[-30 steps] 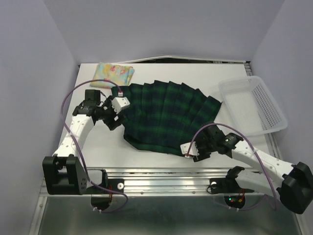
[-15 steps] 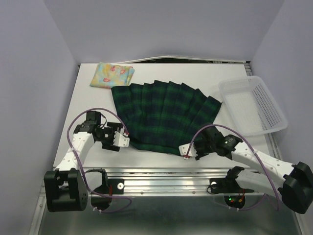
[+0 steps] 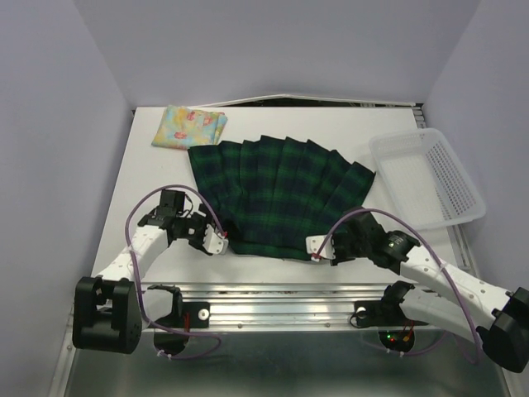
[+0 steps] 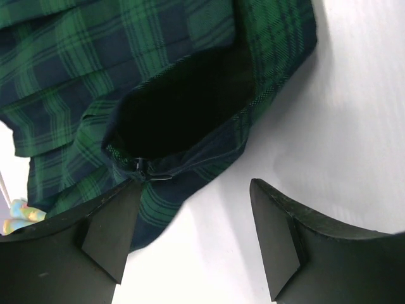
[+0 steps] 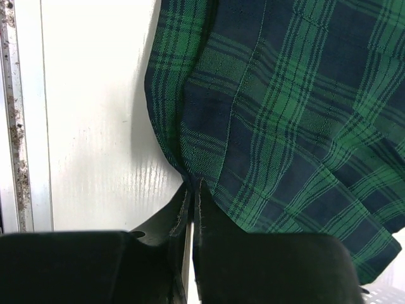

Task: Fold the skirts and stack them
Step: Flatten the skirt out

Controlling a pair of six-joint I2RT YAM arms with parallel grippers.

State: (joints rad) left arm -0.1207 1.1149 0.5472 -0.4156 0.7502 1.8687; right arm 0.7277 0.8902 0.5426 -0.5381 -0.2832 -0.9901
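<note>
The green-and-navy plaid skirt [image 3: 277, 194] lies fanned out flat across the middle of the table. A folded pale yellow floral skirt [image 3: 188, 126] rests at the far left corner. My left gripper [image 3: 216, 241] is open at the plaid skirt's near left corner. In the left wrist view its fingers [image 4: 193, 190] straddle bare table just beside the skirt's dark waistband opening [image 4: 183, 107]. My right gripper [image 3: 316, 248] is shut on the plaid skirt's near right edge. The right wrist view shows the cloth [image 5: 285, 114] pinched between the closed fingers [image 5: 192, 187].
A white mesh basket [image 3: 430, 178] sits at the right edge of the table, just beside the plaid skirt's far right corner. A metal rail [image 3: 289, 294] runs along the near edge, on the near side of both grippers.
My left arm shifted a little from the plaid skirt's left side down to its near left corner. My right gripper closed on the near right edge and stayed almost in place.
</note>
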